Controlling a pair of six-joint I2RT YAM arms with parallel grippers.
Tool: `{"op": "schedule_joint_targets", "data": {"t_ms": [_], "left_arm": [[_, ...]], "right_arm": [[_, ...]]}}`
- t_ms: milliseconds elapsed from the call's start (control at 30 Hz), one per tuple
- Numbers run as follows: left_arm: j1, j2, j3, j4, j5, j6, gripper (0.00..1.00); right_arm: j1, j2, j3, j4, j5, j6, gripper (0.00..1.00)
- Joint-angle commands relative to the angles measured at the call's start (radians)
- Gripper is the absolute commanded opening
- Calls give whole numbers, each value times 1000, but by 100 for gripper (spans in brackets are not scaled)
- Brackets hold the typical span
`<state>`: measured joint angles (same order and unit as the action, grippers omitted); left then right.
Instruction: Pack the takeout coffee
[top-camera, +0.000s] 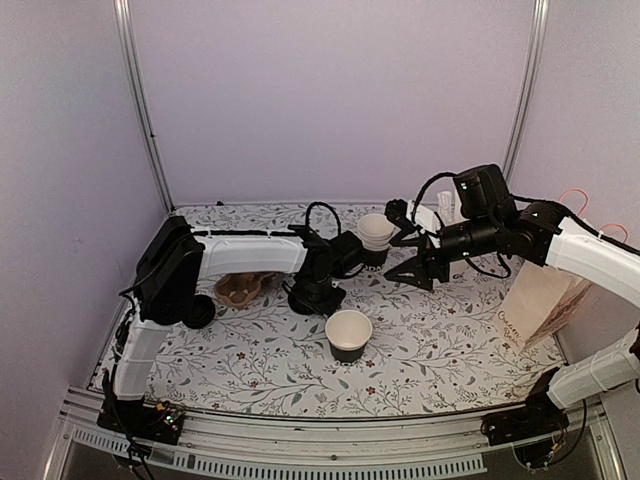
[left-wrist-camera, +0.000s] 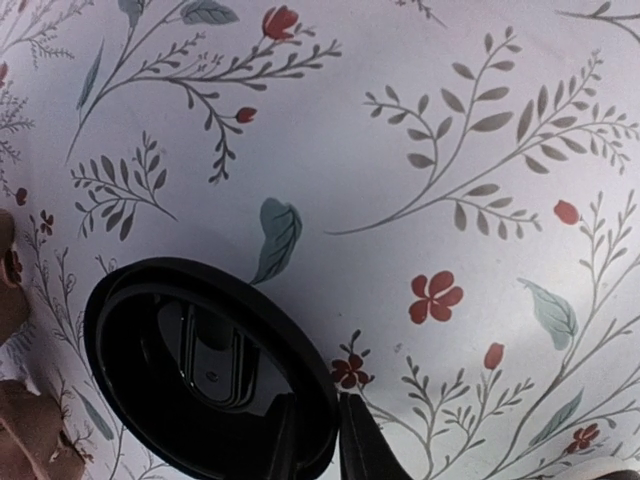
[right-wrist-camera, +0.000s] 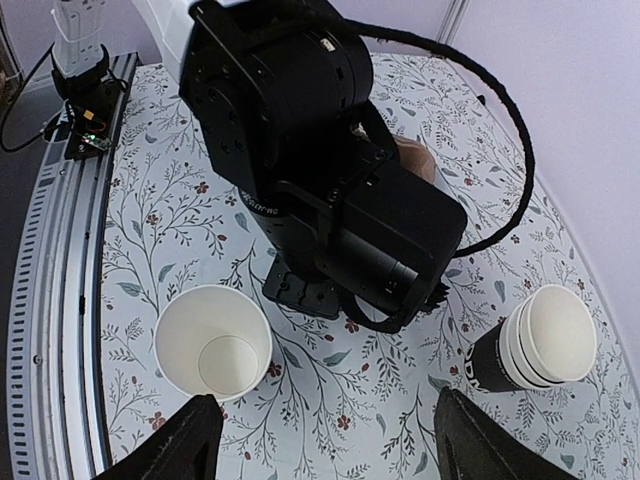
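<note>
Lidless cup (top-camera: 348, 333) upright, mouth up; left gripper (left-wrist-camera: 320, 450) pinches black lid (left-wrist-camera: 200, 370) rim; right gripper (right-wrist-camera: 320, 432) open.

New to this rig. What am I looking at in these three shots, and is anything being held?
Two robot arms are bolted at the near edge of a flower-patterned table. One picture is taken from above and behind them. The other two come from cameras on each wrist.

On the table are an open paper cup, a stack of nested cups, a brown cup carrier and a paper bag.

The left pincer points down. Its own camera shows it apparently pinching the rim of a black lid.

The right pincer hangs open over the cups, holding nothing.
</note>
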<state>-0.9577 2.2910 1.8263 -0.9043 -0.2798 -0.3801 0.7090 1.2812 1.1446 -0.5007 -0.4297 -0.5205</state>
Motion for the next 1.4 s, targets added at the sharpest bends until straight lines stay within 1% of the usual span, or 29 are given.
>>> {"op": "schedule_joint_targets", "data": {"t_ms": [0, 367, 533, 600, 667, 800, 900, 1000, 1033, 1100, 1133, 1200, 1300, 1367], "left_arm": [[-9, 13, 25, -15, -25, 11, 16], [-9, -3, 27, -25, -28, 11, 6], [-5, -102, 13, -22, -69, 9, 2], [-3, -172, -5, 14, -41, 24, 1], [3, -242, -21, 57, 20, 36, 0], [5, -367, -48, 154, 138, 48, 0], [6, -485, -109, 270, 238, 50, 0], [26, -598, -227, 437, 362, -13, 0], [47, -656, -275, 505, 429, -51, 0], [87, -749, -413, 700, 568, -134, 0], [103, -791, -479, 800, 650, -172, 0], [134, -857, -584, 999, 758, -252, 0], [171, -904, -674, 1174, 880, -337, 0], [178, -919, -713, 1273, 931, -382, 0]], "right_arm": [[-8, -13, -5, 1, -19, 5, 76], [-10, -11, -2, -1, -23, 7, 76], [-9, -19, 2, -6, -22, 4, 76], [-9, -20, 8, -12, -19, 0, 76], [-9, -23, 27, -24, -17, -7, 76], [-9, -12, 140, -106, -63, -27, 76], [-9, 4, 225, -151, -104, -26, 78], [-11, 2, 266, -152, -154, -6, 86], [-12, 1, 271, -147, -180, -3, 89], [-13, 0, 268, -131, -211, -1, 93], [-13, 1, 266, -122, -224, 1, 94], [-13, 11, 261, -96, -247, 2, 95], [-13, 27, 283, -81, -287, 11, 97], [-13, 47, 312, -81, -313, 9, 98]]}}
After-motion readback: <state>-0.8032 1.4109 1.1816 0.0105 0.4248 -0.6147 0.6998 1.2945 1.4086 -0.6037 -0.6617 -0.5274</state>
